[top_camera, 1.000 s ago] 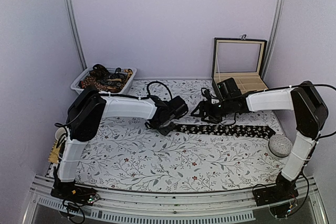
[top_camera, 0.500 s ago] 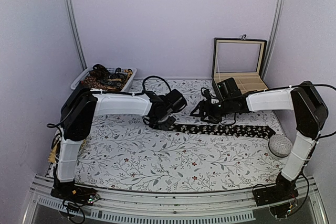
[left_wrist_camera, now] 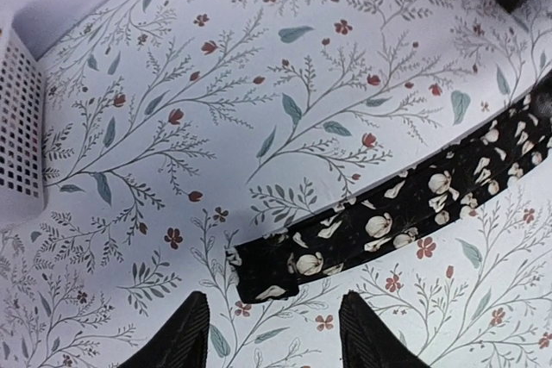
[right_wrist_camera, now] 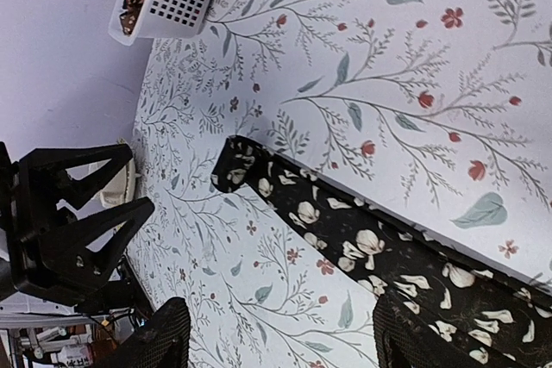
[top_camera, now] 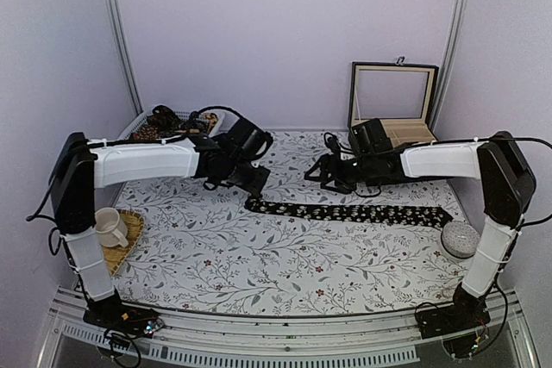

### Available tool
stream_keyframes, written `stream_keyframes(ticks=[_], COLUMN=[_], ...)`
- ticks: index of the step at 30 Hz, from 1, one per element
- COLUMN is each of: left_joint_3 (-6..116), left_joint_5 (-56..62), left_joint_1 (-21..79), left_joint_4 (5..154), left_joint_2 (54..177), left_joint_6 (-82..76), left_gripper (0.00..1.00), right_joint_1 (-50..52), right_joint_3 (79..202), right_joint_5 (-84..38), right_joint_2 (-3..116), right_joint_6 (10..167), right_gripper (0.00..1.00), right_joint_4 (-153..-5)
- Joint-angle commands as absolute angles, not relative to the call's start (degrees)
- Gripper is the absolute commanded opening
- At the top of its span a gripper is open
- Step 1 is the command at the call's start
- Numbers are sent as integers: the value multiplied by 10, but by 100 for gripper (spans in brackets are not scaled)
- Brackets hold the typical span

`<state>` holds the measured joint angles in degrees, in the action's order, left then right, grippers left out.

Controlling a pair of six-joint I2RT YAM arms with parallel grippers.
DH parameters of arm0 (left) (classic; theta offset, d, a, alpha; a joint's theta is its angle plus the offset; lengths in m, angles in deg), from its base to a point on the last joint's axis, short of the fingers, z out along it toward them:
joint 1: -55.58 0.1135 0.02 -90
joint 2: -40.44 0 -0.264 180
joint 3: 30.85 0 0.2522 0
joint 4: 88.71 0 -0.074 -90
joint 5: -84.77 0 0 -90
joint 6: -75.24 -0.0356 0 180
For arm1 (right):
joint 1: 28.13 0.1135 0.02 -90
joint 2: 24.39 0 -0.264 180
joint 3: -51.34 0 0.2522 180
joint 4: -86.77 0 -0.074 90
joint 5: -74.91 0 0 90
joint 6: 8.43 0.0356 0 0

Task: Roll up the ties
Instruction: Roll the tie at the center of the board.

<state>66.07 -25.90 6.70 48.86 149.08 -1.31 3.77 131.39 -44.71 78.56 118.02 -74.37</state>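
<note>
While the black tie (top_camera: 349,212) lies flat and unrolled across the middle of the table, we see both grippers open beside it with nothing in them. It is a long, narrow strip of soft woven cloth, black with small pale flower specks. It runs from left to right, widening toward the right end, and its blunt left end looks doubled over.

Under it we see a smooth white tablecloth (top_camera: 259,273) printed with thin grey-green sprigs and small red blossoms. A white plastic basket (top_camera: 129,135) with gridded walls stands at the far left, holding other ties (top_camera: 164,122) in a crumpled brown and dark heap. A dark box (top_camera: 405,134) with a tan lining stands at the far right, its framed lid upright. A pale cup (top_camera: 109,226) sits on a woven mat (top_camera: 128,243) at the near left.

We find the left gripper (left_wrist_camera: 272,316) with its black fingers spread apart. In the left wrist view the tie's left end lies on the cloth just beyond the fingertips, in line with the gap and untouched.

The right gripper (right_wrist_camera: 283,308) also stands wide open. In its wrist view the tie runs slantwise on the cloth ahead of the fingers, apart from both. From above, this gripper hangs on the far side of the tie, around its middle.
</note>
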Motion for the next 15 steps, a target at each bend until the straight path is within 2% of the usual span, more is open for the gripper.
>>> stream_keyframes(ticks=[1, 6, 11, 15], left_joint_3=[583, 502, 451, 432], left_joint_5=[-147, -51, 33, 86], left_joint_1=[130, 186, 223, 240], left_joint_4=[579, 642, 714, 762], left_joint_2=[1411, 1379, 1393, 1411], left_joint_6=[33, 63, 87, 104], left_gripper=[51, 51, 51, 50], right_joint_1=[68, 94, 113, 129], right_joint_3=[1370, 1437, 1499, 1544], right_joint_5=[-460, -468, -484, -488], right_joint_2=[848, 914, 981, 1031], right_joint_6=[1194, 1215, 1247, 1263], right_gripper=[72, 69, 63, 62], right_joint_4=[-755, -761, -775, -774])
